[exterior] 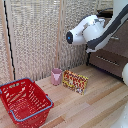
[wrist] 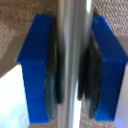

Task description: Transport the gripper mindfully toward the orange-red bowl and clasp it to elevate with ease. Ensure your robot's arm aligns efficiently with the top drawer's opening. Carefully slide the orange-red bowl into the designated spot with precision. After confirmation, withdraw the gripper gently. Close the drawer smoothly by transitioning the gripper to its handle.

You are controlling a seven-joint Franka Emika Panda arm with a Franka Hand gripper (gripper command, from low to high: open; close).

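Reaching across the upper part of the exterior view, the robot's arm shows thick, glossy white links with rounded joints, stretched toward the grey-brown wooden dresser at the far edge of the light plank worktop, on the exterior view's right. A drawer front there carries a thin silver bar running lengthwise along it; the pincer itself is hidden behind the arm in this view, and the orange-red bowl cannot be seen. Near the worktop's front corner on the exterior view's left sits a red mesh basket with a blue rim handle; closer to the middle stand a small pink cup and, just beside it, a flat yellow-red box propped upright. Seen from the wrist view, the pincer has its blue blocky fingers with dark rubbery pads pinching the handle, a smooth silver rod whose long axis runs straight between the pads.
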